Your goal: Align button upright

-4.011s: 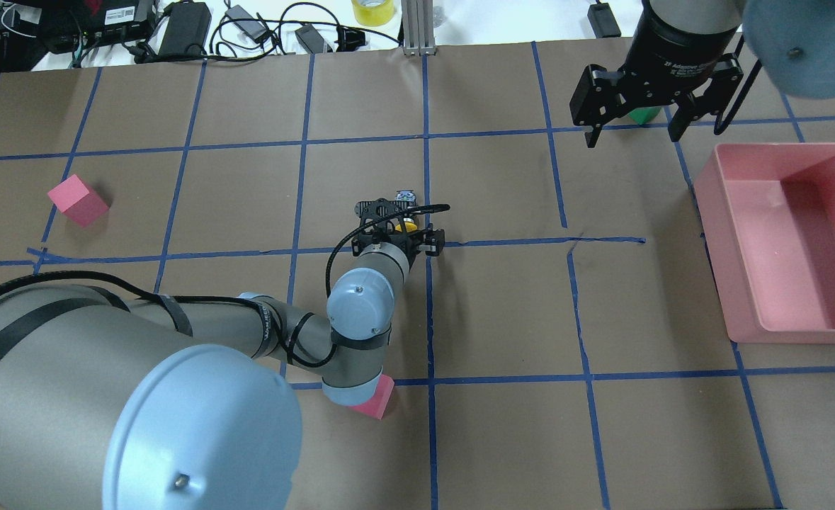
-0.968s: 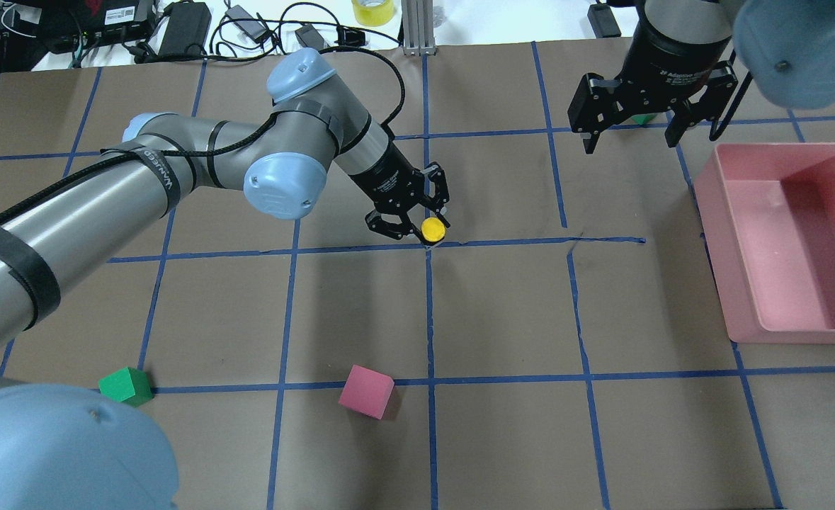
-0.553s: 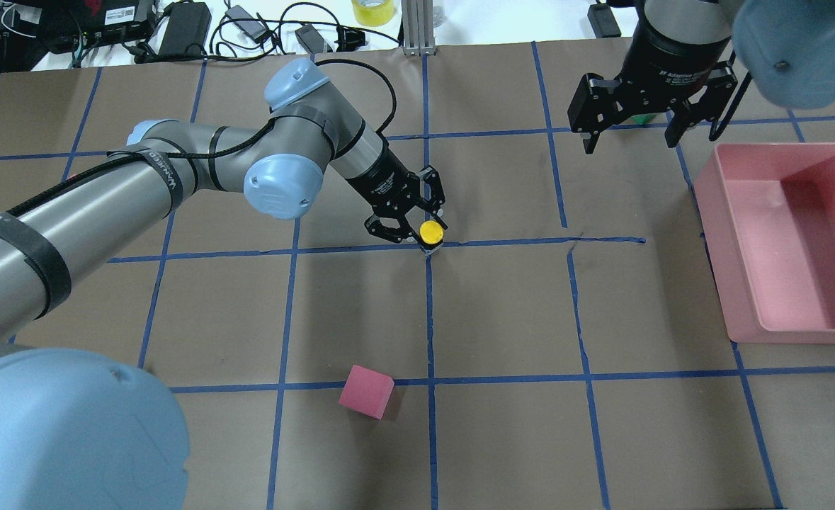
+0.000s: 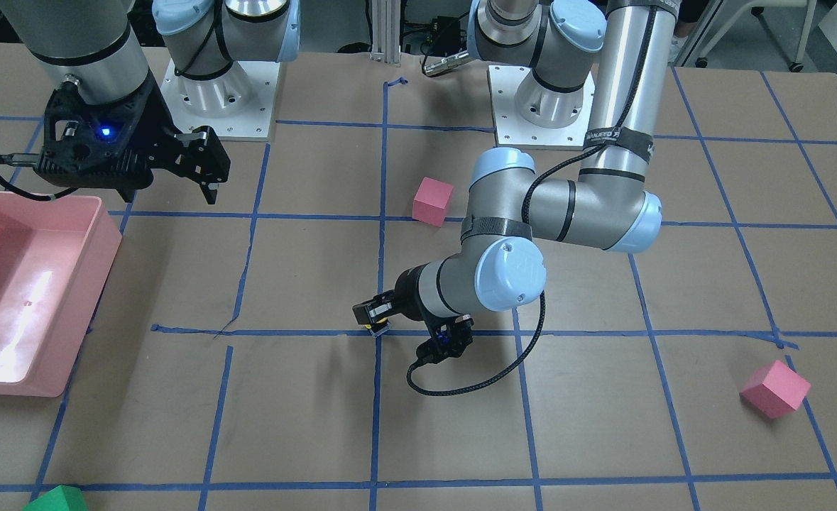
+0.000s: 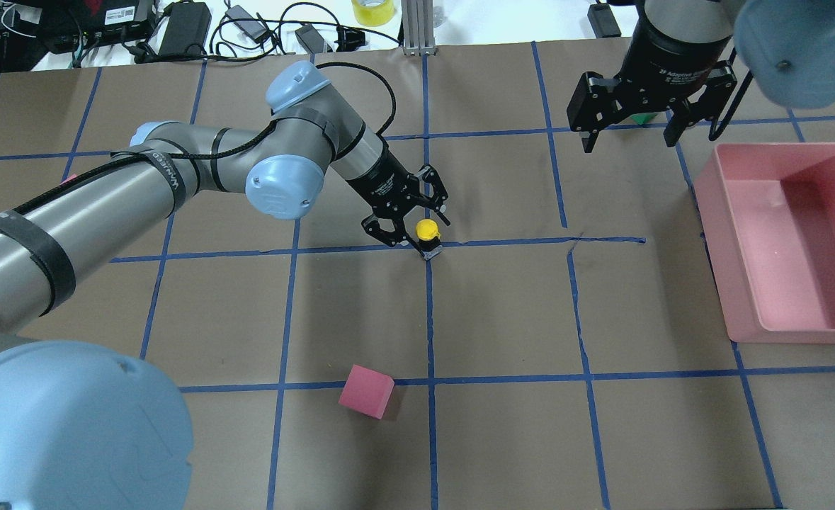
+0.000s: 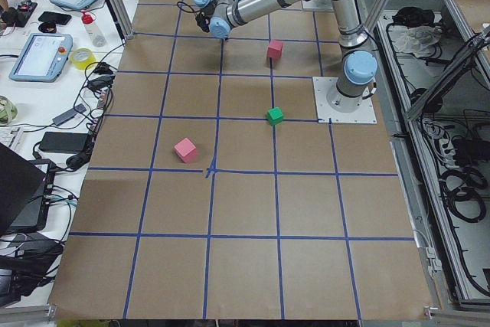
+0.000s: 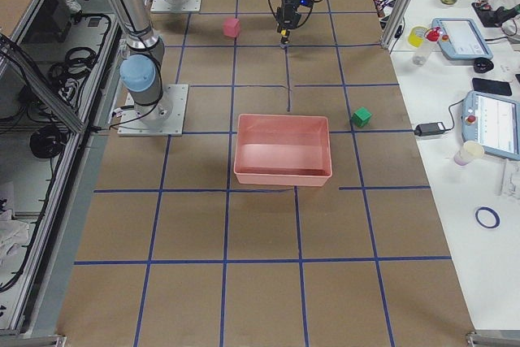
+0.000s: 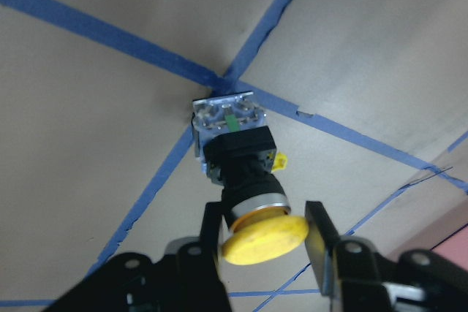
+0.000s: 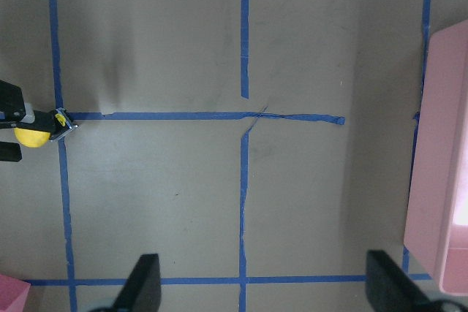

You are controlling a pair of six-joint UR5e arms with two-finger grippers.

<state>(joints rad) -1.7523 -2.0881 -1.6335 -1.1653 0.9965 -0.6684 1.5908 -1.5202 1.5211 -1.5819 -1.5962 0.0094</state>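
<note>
The button (image 8: pixel 238 151) stands with its silvery contact block on the crossing of two blue tape lines (image 8: pixel 157 60) near the middle of the table. Its black body rises from there to the yellow cap, so its long axis looks close to vertical, perhaps with a slight lean. My left gripper (image 5: pixel 416 228) comes at it slantwise from the far-left. One finger sits on each side of the cap at little more than its width, and both pads appear to be coming off it, so I judge that I am letting go of it there. What matters for the next move is that axis. If the base sits flat on the paper, I can part the fingers further sideways and draw back along my own slant without brushing the cap. My right gripper (image 5: pixel 631 142) hangs wide apart and holding nothing, well off at the far right by the pink bin (image 5: pixel 714 234). The left arm is plainly the nearer one.
</note>
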